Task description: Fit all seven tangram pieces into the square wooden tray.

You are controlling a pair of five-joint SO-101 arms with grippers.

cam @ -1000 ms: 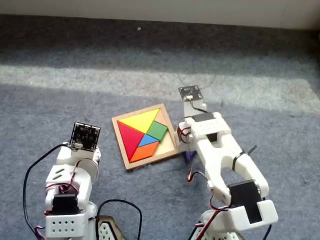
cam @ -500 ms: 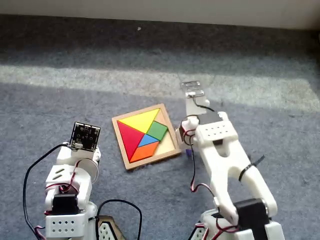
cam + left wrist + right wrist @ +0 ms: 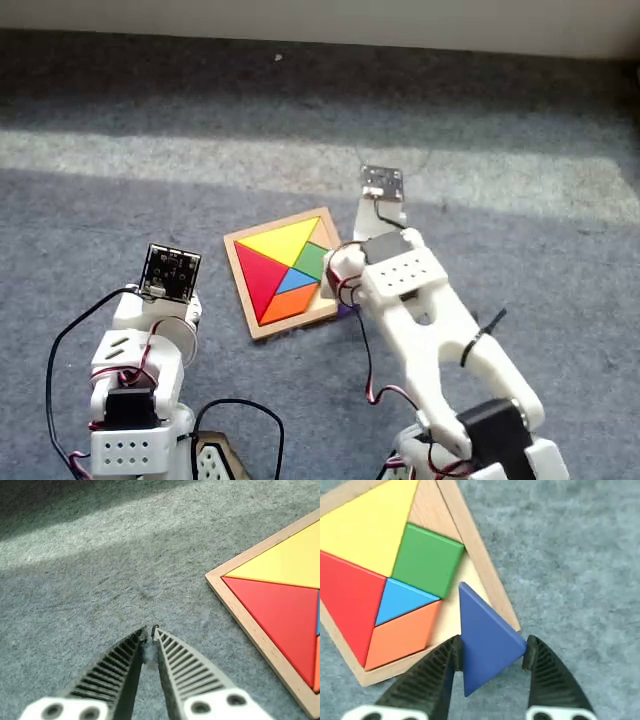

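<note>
The square wooden tray [image 3: 243,302] lies on the grey carpet, holding a yellow triangle [image 3: 370,525], a red triangle [image 3: 347,600], a green square [image 3: 427,560], a small light-blue triangle [image 3: 400,600] and an orange parallelogram [image 3: 400,635]. My right gripper [image 3: 490,652] is shut on a dark blue triangle [image 3: 487,637], held tilted over the tray's near right corner, its tip above the bare wood beside the green square. Left of the tray, my left gripper [image 3: 150,631] is shut on nothing, low over the carpet. The tray's corner [image 3: 215,577] lies just off to its side.
Grey carpet [image 3: 480,130] surrounds the tray, with a sunlit band across the back. The right arm [image 3: 420,310] covers the tray's right edge in the high view. The left arm [image 3: 140,350] sits folded at the front left.
The right arm has swung left with the blue triangle, from beside the tray's right edge to over its right corner. The left arm has not moved.
</note>
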